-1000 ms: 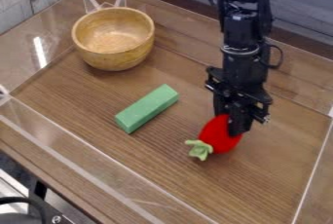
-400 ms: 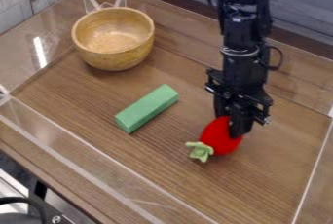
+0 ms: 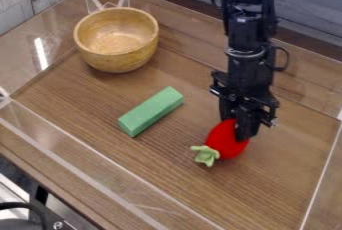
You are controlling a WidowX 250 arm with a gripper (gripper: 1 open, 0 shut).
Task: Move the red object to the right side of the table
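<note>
One rounded, leafy-capped red object on the wood-grain desk; we see closed fingers touching it, grip unclear.

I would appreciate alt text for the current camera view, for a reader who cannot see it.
A black robot gripper reaches down onto a rounded red strawberry-like toy with a light green leafy cap on a brown wood-grain table. A green rectangular block and a round tan wooden bowl sit apart from it.
</note>
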